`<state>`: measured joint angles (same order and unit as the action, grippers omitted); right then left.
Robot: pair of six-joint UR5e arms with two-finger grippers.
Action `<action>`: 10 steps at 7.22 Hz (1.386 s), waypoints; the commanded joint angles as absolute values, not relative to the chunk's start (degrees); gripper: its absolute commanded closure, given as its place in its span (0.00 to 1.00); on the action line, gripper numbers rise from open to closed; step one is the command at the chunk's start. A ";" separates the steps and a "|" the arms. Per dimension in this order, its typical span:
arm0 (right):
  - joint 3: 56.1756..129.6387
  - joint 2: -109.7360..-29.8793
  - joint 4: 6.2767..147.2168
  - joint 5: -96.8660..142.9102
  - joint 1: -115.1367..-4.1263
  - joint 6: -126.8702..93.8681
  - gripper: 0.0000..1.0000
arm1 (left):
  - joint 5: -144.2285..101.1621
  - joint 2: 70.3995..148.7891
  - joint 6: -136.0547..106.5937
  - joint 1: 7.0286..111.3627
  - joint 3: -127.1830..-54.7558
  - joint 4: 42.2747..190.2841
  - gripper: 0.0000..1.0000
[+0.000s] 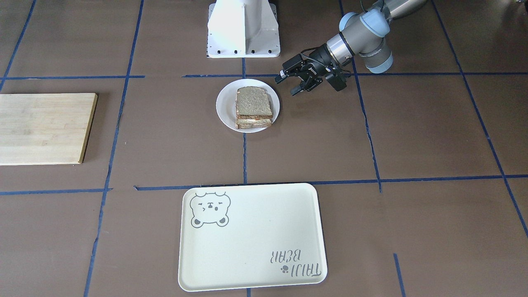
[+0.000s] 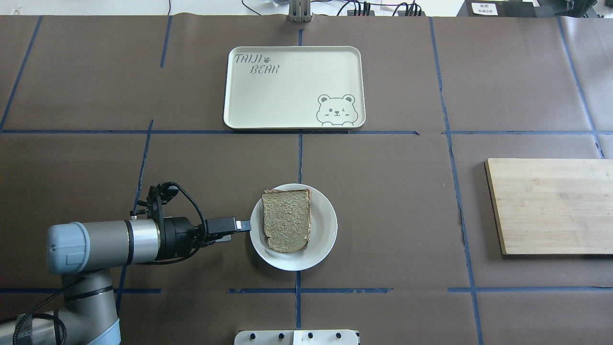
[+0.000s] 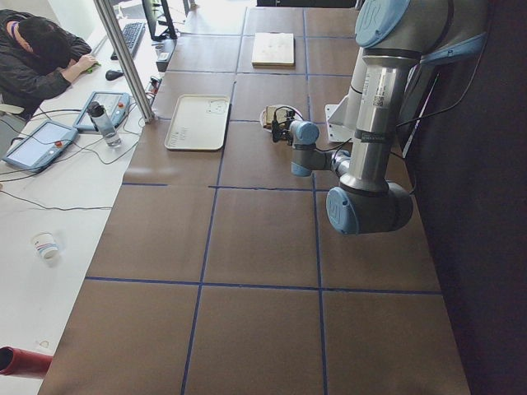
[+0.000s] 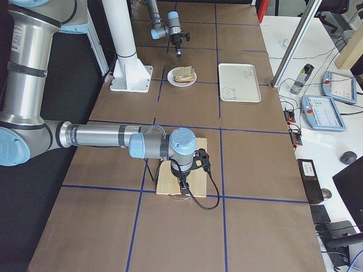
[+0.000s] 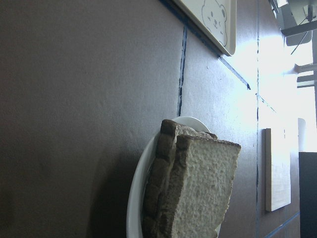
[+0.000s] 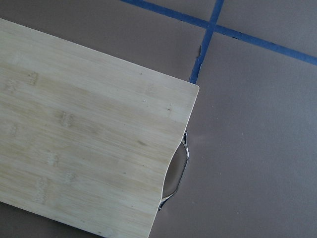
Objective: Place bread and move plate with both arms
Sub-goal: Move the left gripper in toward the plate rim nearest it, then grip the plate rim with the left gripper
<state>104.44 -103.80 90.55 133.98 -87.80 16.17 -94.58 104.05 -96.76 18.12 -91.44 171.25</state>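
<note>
The bread (image 1: pixel 253 101) lies on top of another slice on the small white plate (image 1: pixel 225 109), near the robot base; it also shows from above (image 2: pixel 286 218) on the plate (image 2: pixel 323 242). My left gripper (image 1: pixel 287 85) is open and empty, turned on its side, just beside the plate's rim on my left, low over the table (image 2: pixel 244 225). Its wrist view shows the bread (image 5: pixel 203 183) and the plate rim (image 5: pixel 136 198) close ahead. My right gripper (image 4: pixel 182 190) shows only in the exterior right view, above the cutting board; I cannot tell whether it is open or shut.
A cream tray (image 2: pixel 292 86) with a bear drawing lies beyond the plate. A wooden cutting board (image 2: pixel 550 206) lies on my right; its metal handle (image 6: pixel 176 173) shows in the right wrist view. The white robot base (image 1: pixel 243 29) stands behind the plate.
</note>
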 commanded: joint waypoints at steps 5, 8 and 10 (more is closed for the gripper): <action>104.33 -103.80 90.53 133.95 -87.80 16.08 0.00 | -92.20 108.54 -97.21 17.49 -85.08 172.44 0.85; 104.24 -103.80 90.62 133.95 -87.80 16.17 0.00 | -92.20 108.46 -97.29 17.32 -85.08 174.62 0.91; 104.24 -103.80 90.61 133.95 -87.80 16.17 0.00 | -92.11 108.46 -97.30 17.31 -85.17 175.25 0.92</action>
